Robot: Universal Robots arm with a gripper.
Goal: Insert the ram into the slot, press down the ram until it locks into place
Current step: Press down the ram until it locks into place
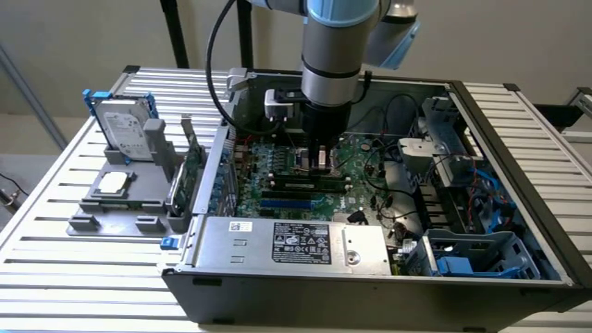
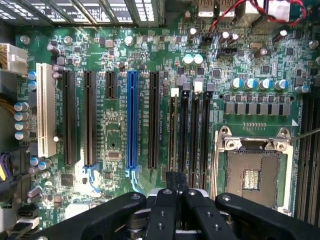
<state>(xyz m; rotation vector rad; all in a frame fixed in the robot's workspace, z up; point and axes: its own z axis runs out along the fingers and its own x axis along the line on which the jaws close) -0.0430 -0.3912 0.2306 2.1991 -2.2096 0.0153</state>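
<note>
The ram (image 1: 310, 182) is a long green stick standing on edge in one of the parallel black memory slots (image 2: 184, 140) on the motherboard. In the wrist view I see the ram (image 2: 172, 135) edge-on, filling the slot nearest the long expansion sockets. My gripper (image 1: 321, 165) hangs straight down over the ram's middle. Its black fingers (image 2: 165, 212) are drawn together, and the tips sit right at the ram's top edge. I cannot tell whether the tips touch the ram. The small white end clip (image 2: 174, 92) shows at the slot's far end.
The open computer case (image 1: 518, 208) walls in the motherboard. A bright blue socket (image 2: 132, 120) and the silver processor socket (image 2: 252, 175) flank the memory slots. Cables (image 1: 398, 201), a drive cage (image 1: 481, 257) and the power supply (image 1: 296, 243) crowd the case. A hard drive (image 1: 125, 128) stands outside on a grey fixture.
</note>
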